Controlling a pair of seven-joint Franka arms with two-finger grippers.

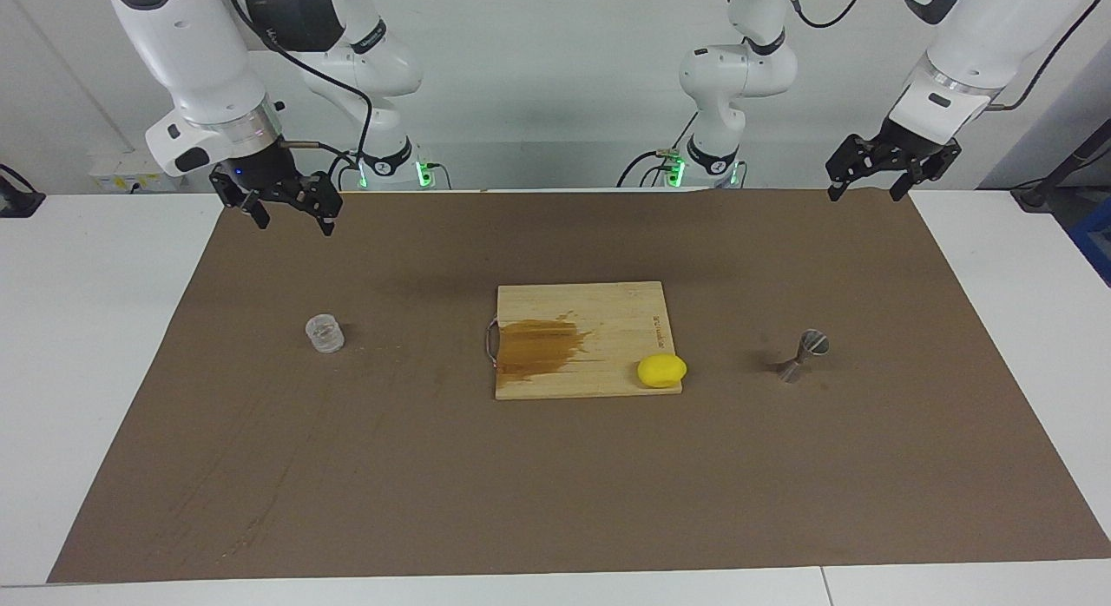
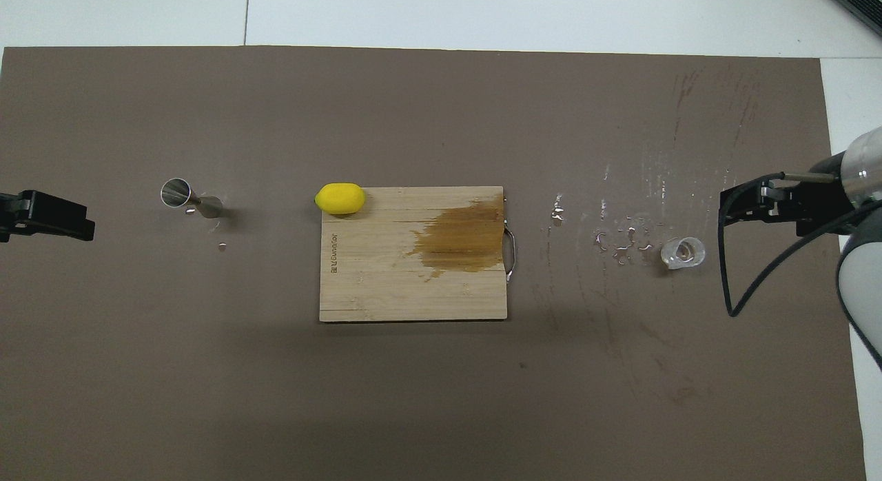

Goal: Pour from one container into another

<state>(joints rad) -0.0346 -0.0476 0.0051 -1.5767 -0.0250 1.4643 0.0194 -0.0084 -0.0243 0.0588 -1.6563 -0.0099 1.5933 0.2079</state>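
A brown mat [image 1: 555,467] covers most of a white table [image 1: 87,328]; the lower third of the frame shows mostly bare mat.

Across the middle of the frame, 3 groups sit in a row. At middle left stands the glass cup [image 1: 325,334], small, clear and ribbed, upright on the mat. In the overhead view, droplets [image 2: 623,240] glisten on the mat just beside it, toward the board. At center lies a wooden cutting board [image 1: 583,339] with a dark wet stain [image 1: 540,346] and a metal handle [image 1: 491,341]. A yellow lemon [image 1: 661,371] rests on the board's lower right corner. At middle right stands the jigger [image 1: 803,356], a silver hourglass shape that looks tilted, its mouth turned toward the upper right of the frame.

At upper left, the right gripper [image 1: 290,214] hangs in the air over the mat's top edge, fingers apart and empty, above the cup. At upper right, the left gripper [image 1: 864,187] hangs the same way, fingers apart and empty.

Nothing is held, so the pour looks not yet begun. The next move likely calls for the right gripper to drop onto the cup and close on its ribbed wall.

Whether the cup holds liquid is hard to tell. The overhead view cuts off most of both arms.
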